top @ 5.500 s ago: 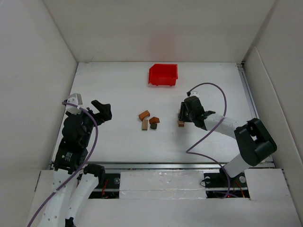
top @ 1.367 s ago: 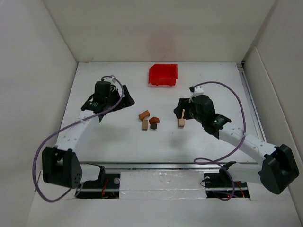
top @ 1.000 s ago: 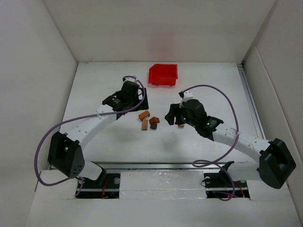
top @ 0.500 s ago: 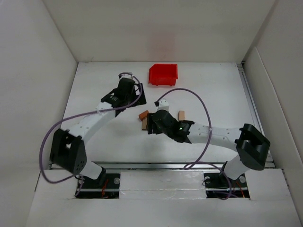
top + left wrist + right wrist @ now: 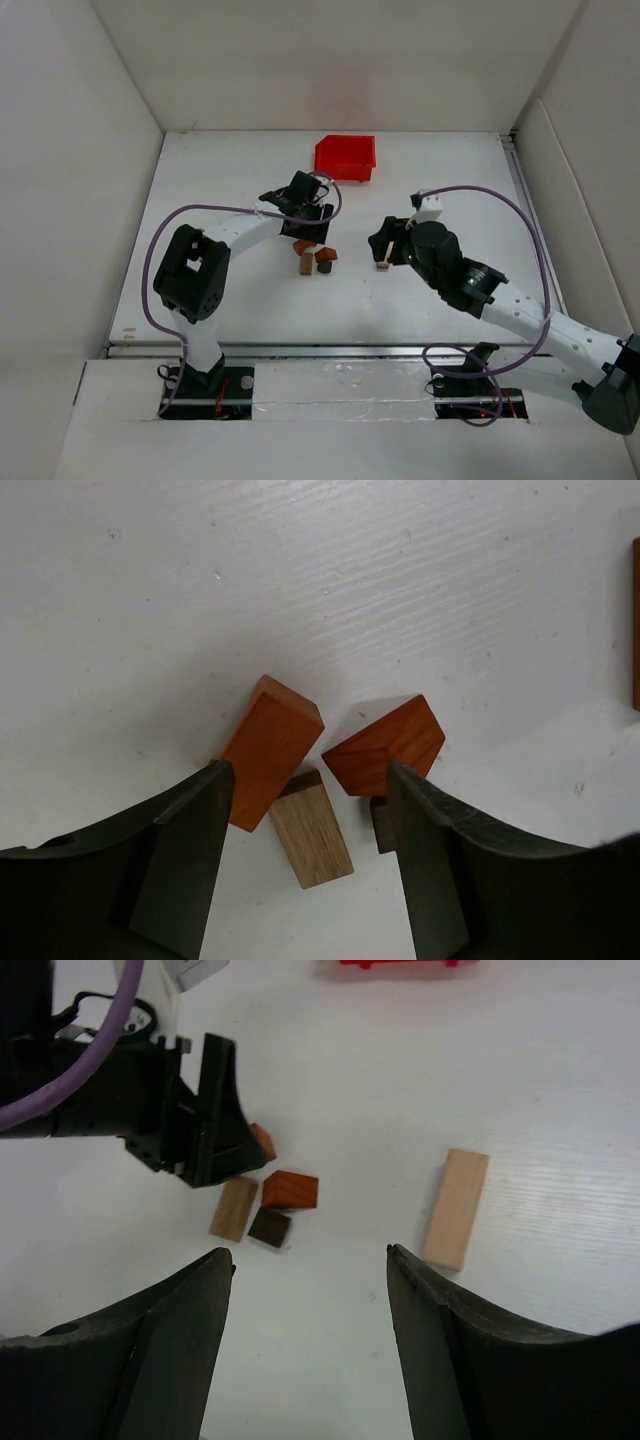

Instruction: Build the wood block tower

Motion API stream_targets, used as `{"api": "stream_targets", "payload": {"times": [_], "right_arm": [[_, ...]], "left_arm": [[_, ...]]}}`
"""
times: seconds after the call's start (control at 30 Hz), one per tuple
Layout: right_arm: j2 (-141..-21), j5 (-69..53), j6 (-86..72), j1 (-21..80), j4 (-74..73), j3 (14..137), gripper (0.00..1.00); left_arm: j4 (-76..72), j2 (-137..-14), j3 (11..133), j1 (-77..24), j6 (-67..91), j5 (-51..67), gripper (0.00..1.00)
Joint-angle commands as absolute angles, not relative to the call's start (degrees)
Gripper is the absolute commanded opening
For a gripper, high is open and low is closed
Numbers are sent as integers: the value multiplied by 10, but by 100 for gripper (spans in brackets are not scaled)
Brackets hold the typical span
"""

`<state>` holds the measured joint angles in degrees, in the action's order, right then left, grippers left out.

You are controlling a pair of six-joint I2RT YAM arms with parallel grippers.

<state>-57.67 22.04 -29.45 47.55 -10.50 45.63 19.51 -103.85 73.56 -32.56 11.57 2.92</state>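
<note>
a white table boxed in by white walls, with a red bin at the far side. the left gripper hangs just above the cluster of small blocks, fingers spread wide and holding nothing. seen from its wrist, the orange block lies slanted by one finger, its lower end hidden behind that fingertip. the red-brown block, peaked at one end, sits by the other finger. the tan block lies in the gap between the fingers, its top corner at the orange block. the dark block is tucked under the red-brown one, half hidden by the finger.

the right gripper is well off to the side of the cluster, fingers also apart and empty. a long block lies just ahead of it toward one finger, apart from the others.
</note>
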Motion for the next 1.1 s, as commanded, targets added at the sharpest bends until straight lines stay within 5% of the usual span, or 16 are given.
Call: {"api": "stream_targets", "payload": {"times": [0.0,0.67,1.07], "right_arm": [[-567,155,-233,449,-96,442,69],[-587,21,-196,428,-33,415,69],[-606,30,-197,433,-26,419,68]], "left_arm": [[207,-1010,757,-326,51,50,58],[295,-1007,789,-320,-42,57,66],[258,-882,650,-337,213,-28,66]]}}
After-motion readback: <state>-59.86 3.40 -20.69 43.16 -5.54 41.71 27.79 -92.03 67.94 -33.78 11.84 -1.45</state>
